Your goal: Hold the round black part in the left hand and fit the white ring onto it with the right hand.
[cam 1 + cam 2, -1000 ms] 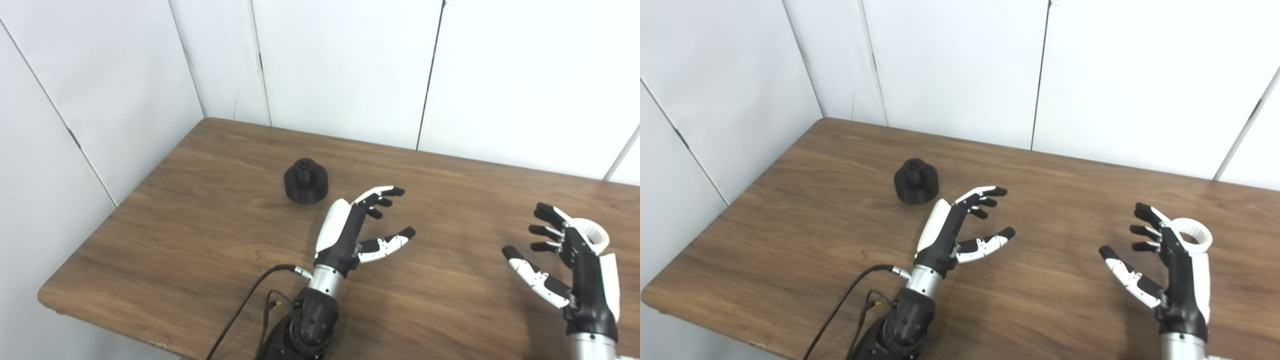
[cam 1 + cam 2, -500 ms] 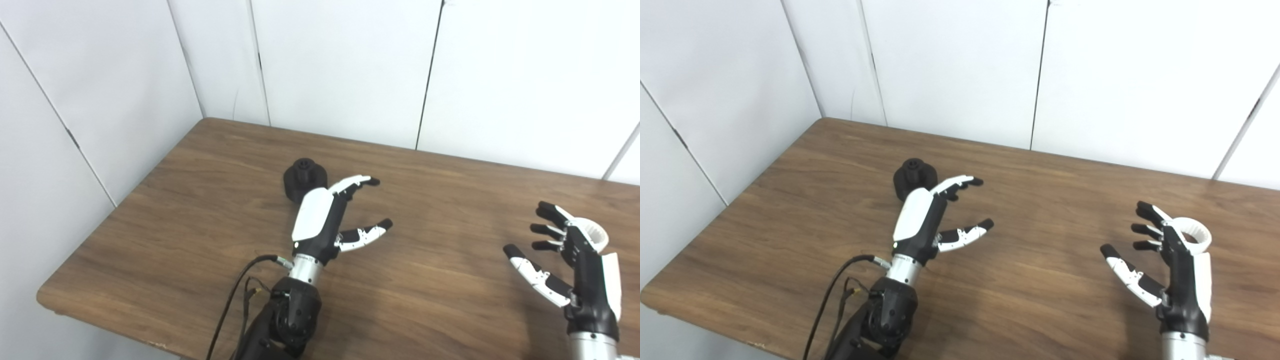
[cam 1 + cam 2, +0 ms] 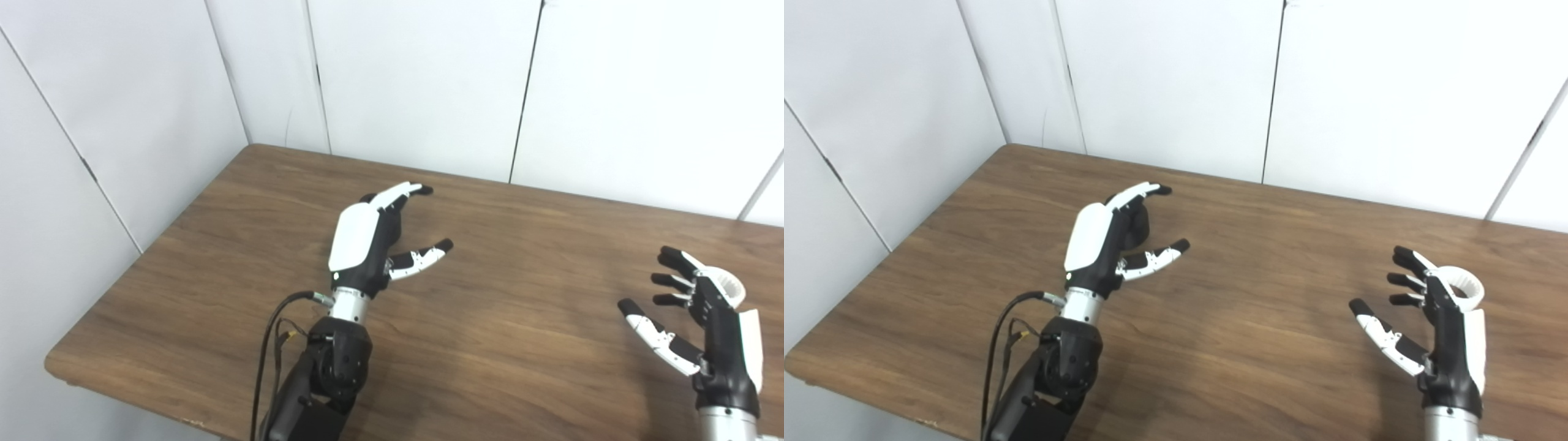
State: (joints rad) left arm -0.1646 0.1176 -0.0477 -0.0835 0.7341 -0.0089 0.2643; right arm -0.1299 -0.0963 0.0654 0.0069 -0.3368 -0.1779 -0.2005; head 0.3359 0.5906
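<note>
Table [image 3: 520, 343] mid bare; left hand [image 3: 367, 242] covers black part [image 3: 1138, 222].

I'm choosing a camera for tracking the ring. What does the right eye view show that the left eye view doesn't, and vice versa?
Only the right eye view shows the white ring as a nearly whole loop with its open centre. Both views show a dark bump, probably the round black part, peeking past the left hand. Both show that hand open and covering most of the part, and the right hand open in front of the ring.
</note>
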